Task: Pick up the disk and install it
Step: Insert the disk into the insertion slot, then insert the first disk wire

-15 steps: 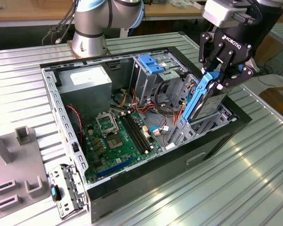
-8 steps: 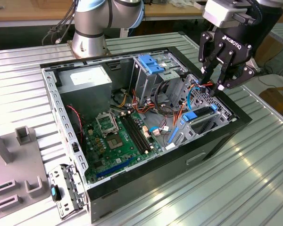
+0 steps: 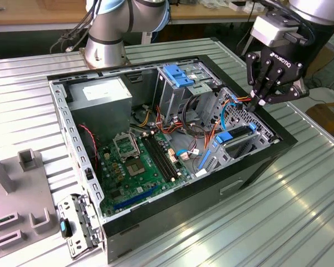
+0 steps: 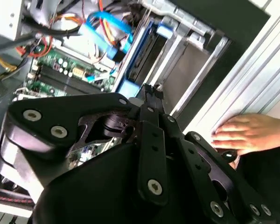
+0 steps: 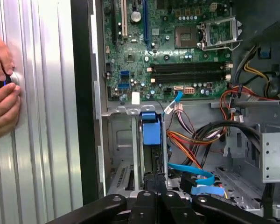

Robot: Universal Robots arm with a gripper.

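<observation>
Claw (image 3: 261,102) (image 5: 154,178), fingers pinched together on nothing, hangs just above the disk (image 3: 236,133) (image 5: 149,130), which stands on edge in the drive bay beneath the fingertips. White lettering marks the claw's body. A white-labelled power-supply box (image 3: 100,92) sits well beyond it. A person's hand (image 5: 2,93) rests nearby.

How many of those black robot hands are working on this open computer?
1. The hand, shut, hangs over the open computer case at the exterior view's right, its tips just above the drive bay holding the blue-tabbed disk.
</observation>
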